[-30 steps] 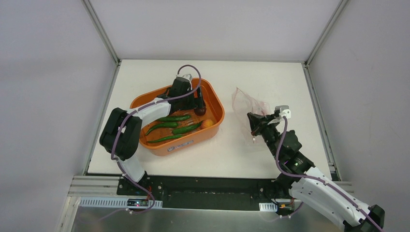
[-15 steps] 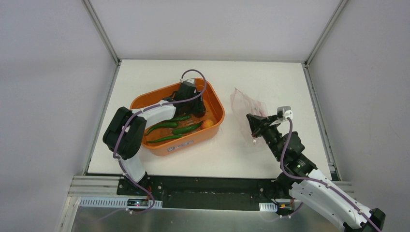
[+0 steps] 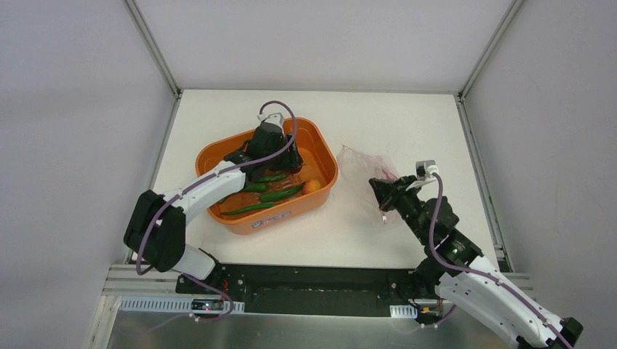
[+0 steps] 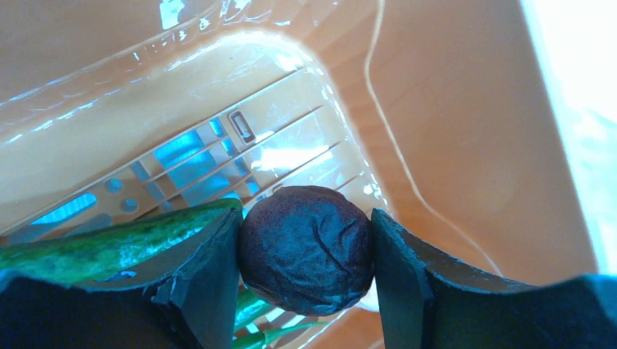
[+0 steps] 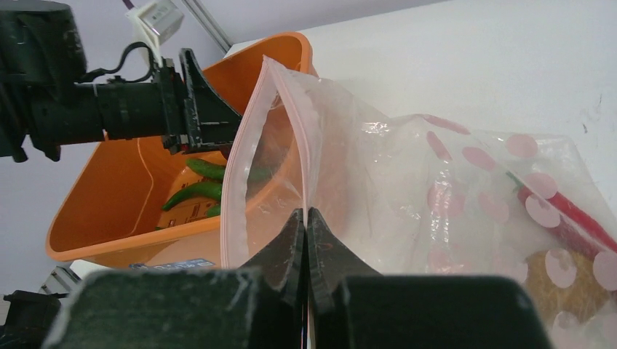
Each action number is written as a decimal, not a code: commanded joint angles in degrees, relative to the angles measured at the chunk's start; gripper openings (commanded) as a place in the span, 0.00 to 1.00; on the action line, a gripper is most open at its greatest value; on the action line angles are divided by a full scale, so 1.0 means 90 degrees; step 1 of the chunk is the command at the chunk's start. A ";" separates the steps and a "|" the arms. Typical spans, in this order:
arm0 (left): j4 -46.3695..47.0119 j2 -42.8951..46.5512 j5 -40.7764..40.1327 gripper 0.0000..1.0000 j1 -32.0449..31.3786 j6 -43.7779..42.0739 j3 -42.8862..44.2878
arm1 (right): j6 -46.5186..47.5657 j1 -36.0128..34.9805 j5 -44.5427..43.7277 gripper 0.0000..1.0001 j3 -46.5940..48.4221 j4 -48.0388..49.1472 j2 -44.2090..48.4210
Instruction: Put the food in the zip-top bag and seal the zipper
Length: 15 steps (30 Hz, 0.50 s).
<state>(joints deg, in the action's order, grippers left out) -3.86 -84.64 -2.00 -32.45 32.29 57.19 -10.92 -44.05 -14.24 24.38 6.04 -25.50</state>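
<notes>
Twin six-joint tabletop arms, white and black finish.
Left arm (image 3: 207,185) and right arm (image 3: 495,291): rounded white link shells alternating with black cylindrical joint housings. One purple cable (image 3: 279,103) per arm, run outside the shells in loose loops. Small white camera module (image 3: 426,168) at each wrist. Left gripper (image 4: 305,247) and right gripper (image 5: 306,225): two matte black wedge-shaped fingers (image 4: 207,283) apiece, tapering to thin tips, surfaces scuffed and nicked along the edges.

Overhead, soft even light falls on my white table (image 3: 327,233), with only faint shadows. Left wrist: glare streaks the orange tub (image 4: 466,109), and the right edge is blown white. Right wrist: my fingers (image 5: 280,254) are dark and blurred, while the zip-top bag (image 5: 436,189) glistens.
</notes>
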 commanded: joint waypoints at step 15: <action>-0.1058 0.2026 -0.0045 0.34 -0.0529 -0.0395 0.0271 | -0.1197 0.0024 0.0213 0.00 0.0728 -0.1184 -0.0384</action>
<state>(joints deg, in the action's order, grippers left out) -11.11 -70.30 -4.45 -35.27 30.94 55.92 -19.00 -44.05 -13.41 28.08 -3.60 -28.40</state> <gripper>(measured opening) 0.571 0.008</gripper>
